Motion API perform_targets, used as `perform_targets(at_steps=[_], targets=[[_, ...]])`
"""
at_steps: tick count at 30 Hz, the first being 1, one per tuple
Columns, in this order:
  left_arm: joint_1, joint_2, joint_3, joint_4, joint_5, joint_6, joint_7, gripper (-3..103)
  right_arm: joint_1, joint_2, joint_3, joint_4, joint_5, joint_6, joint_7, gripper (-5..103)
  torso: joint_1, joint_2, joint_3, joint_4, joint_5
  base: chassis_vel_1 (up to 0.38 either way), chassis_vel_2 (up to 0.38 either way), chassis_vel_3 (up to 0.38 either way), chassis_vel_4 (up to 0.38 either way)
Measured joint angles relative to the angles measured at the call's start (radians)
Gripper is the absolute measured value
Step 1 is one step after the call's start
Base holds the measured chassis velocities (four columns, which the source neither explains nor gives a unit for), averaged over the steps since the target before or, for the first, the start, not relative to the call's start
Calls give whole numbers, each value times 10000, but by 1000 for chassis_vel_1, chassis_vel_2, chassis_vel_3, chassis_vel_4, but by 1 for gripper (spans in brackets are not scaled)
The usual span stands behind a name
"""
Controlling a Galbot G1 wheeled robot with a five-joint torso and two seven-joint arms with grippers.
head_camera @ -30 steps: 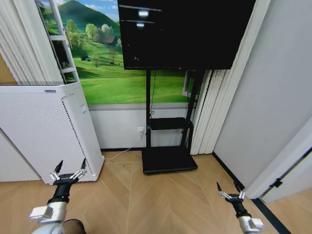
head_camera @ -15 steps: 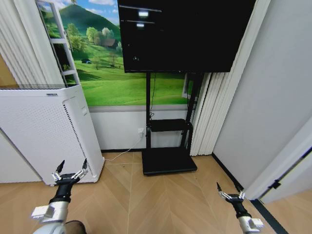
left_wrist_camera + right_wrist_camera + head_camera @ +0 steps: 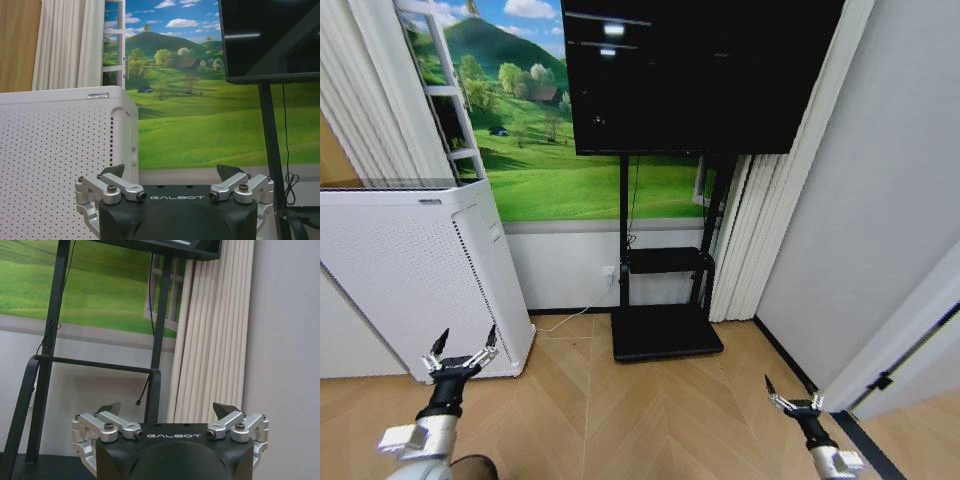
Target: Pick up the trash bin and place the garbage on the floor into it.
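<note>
Perforated white appliance, herringbone wood floor

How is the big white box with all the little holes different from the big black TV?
The white box stands on the wooden floor; the TV is held up high on a black stand. The white box is pale and dotted with tiny holes; the TV is dark, smooth and shiny, with lights reflected in it. Both sit against the wall with the green hills picture, and both are taller than the open left gripper and right gripper.
</note>
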State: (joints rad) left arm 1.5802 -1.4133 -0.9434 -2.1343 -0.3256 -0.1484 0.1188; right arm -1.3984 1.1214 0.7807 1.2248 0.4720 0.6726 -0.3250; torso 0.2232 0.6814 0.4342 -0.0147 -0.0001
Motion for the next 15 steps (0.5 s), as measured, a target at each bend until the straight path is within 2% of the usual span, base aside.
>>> perform_targets(at_steps=[11, 15], targets=[[10, 16, -25, -53, -25, 28, -28, 100, 49, -2, 3, 44, 3, -5, -14, 100, 209, 522, 313, 0, 1, 0, 0, 0, 0], [-38, 15, -68, -48, -23, 65, -284, 100, 67, -6, -29, 7, -10, -10, -76, 100, 295, 730, 435, 0, 2, 0, 0, 0, 0]])
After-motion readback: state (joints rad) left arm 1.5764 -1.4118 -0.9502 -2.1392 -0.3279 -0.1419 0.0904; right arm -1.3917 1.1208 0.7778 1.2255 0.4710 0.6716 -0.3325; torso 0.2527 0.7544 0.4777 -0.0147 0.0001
